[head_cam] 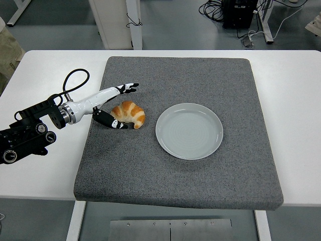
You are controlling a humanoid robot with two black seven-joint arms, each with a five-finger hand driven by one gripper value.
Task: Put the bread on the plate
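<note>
A golden croissant (129, 113) lies on the grey mat, left of a pale grey plate (189, 131) that holds nothing. My left hand (122, 106) reaches in from the left and straddles the croissant's left end. Its fingers (126, 89) stretch out above and behind the bread, while the thumb (113, 122) lies low at the bread's near left side, touching or almost touching it. The hand is spread and has no hold on the croissant. The right arm does not show.
The grey mat (200, 186) covers most of the white table (35, 175). A black cable loop (75, 80) arches above my left forearm. Table legs and cables stand on the floor beyond the far edge.
</note>
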